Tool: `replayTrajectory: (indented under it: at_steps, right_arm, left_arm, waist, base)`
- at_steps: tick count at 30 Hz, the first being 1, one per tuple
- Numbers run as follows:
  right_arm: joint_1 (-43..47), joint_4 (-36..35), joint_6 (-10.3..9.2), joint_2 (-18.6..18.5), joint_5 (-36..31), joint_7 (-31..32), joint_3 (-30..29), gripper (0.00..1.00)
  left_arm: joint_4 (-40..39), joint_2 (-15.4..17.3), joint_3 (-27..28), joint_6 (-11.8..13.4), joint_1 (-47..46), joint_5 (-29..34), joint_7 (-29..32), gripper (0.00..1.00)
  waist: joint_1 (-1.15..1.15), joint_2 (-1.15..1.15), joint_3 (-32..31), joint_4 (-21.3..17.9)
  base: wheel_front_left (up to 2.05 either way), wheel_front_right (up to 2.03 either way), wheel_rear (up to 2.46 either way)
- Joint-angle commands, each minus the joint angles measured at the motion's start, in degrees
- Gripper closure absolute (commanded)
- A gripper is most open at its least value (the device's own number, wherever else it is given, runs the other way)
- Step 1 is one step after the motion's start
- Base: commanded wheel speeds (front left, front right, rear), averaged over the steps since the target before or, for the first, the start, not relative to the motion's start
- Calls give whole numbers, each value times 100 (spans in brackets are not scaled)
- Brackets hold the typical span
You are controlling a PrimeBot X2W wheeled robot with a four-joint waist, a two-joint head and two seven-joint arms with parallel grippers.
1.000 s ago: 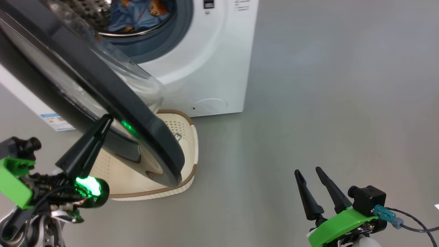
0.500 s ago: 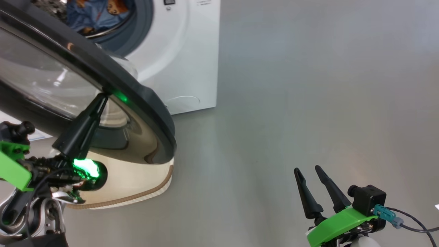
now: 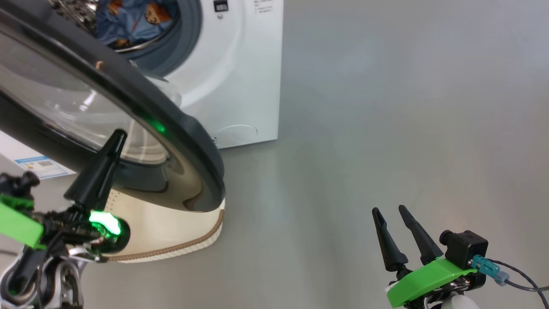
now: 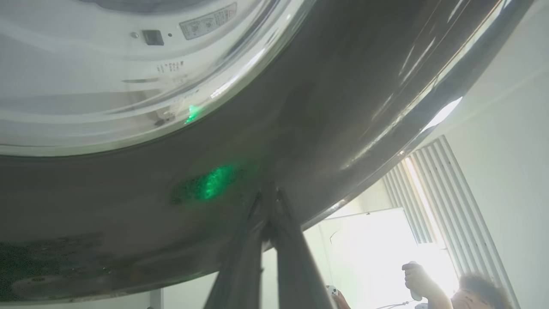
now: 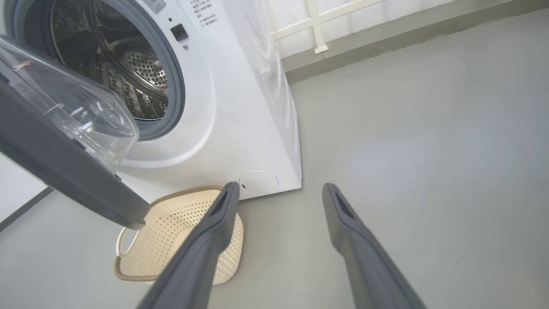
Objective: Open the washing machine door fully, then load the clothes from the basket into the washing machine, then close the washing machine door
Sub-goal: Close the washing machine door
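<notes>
1. Left gripper (image 3: 116, 136): the two dark fingers are pressed together and pinch nothing. In the left wrist view the joined tips (image 4: 268, 195) point at the glossy black ring of the washing machine door (image 4: 300, 107); whether they touch it cannot be determined. A green light glows at the base of this gripper, and its reflection shows on the ring.

2. Right gripper (image 3: 389, 210): the fingers are spread apart and hold nothing. It hangs over bare grey floor (image 3: 386, 107), well apart from the machine.

3. Washing machine door (image 3: 184, 137): it stands open, directly above and ahead of the left gripper, with its clear glass bowl bulging toward the machine.

4. Basket (image 3: 171, 231): it sits on the floor just beyond the left gripper, partly under the door's lower edge. In the right wrist view the basket (image 5: 180, 223) lies ahead-left of the right gripper (image 5: 281, 189), and the perforated interior that is visible holds no garments.

5. Washing machine (image 3: 244, 86): it stands behind the basket, round white flap (image 3: 236, 134) low on its front.

6. Clothes (image 3: 133, 19): the light blue printed garments lie inside the steel drum (image 5: 141, 68), farthest from both grippers.
</notes>
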Motion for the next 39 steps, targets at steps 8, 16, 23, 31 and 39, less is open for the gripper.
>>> replayTrajectory:
  at_steps: [8,16,23,31,39]
  right_arm:
    - [25,-156,9,42,16,-28,152,0]
    - [149,-162,9,45,37,-28,104,0]
    - [206,-210,9,47,10,-28,83,0]
    - [270,-359,9,49,-1,-28,6,0]
    - [301,-407,9,49,-29,-28,-24,0]
  left_arm:
    - [-524,115,155,-40,493,368,-805,100]
    - [-699,115,58,-40,963,509,-1578,100]
    - [-726,115,-228,-40,1249,761,-2584,100]
    - [-746,115,-494,-41,1498,1228,-3343,0]
    - [-831,320,-760,-41,1588,2242,-4268,0]
  waist:
    - [0,0,-318,230]
    - [0,0,-482,340]
    - [0,0,-567,387]
    - [0,0,-625,427]
    - [0,0,-625,469]
  base:
    - [0,0,0]
    - [0,0,0]
    - [0,0,0]
    - [0,0,0]
    - [0,0,0]
